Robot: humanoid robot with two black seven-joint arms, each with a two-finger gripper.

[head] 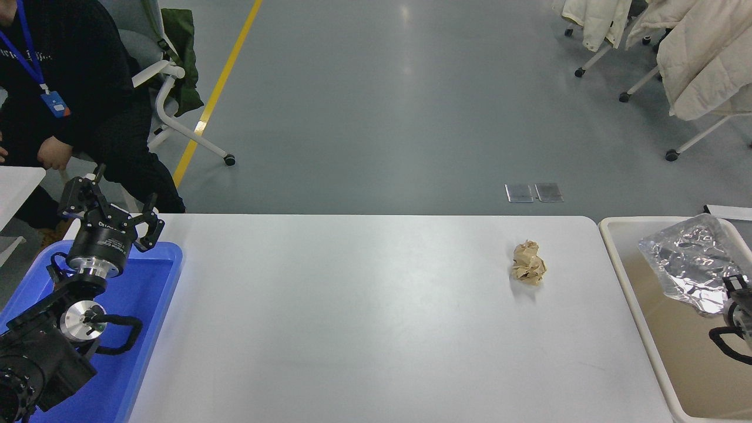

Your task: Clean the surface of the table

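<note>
The right gripper (734,294) peeks in at the right edge, over the cream bin (631,294). Its jaws hold the crinkly silver foil bag (690,264). The bag is shiny and wrinkled and hangs over the bin's far end.

The left gripper (111,208) is parked at the lower left over the blue plastic tray (153,305), with its black jaws spread wide and nothing in them. White letters on its round body are too small to read.

The counter (352,317) is the big smooth white top with rounded corners, between tray and bin. A scrunched brown paper ball (528,262) lies on it, near the bin side.

A person (64,88) in dark clothes sits at the far left.
</note>
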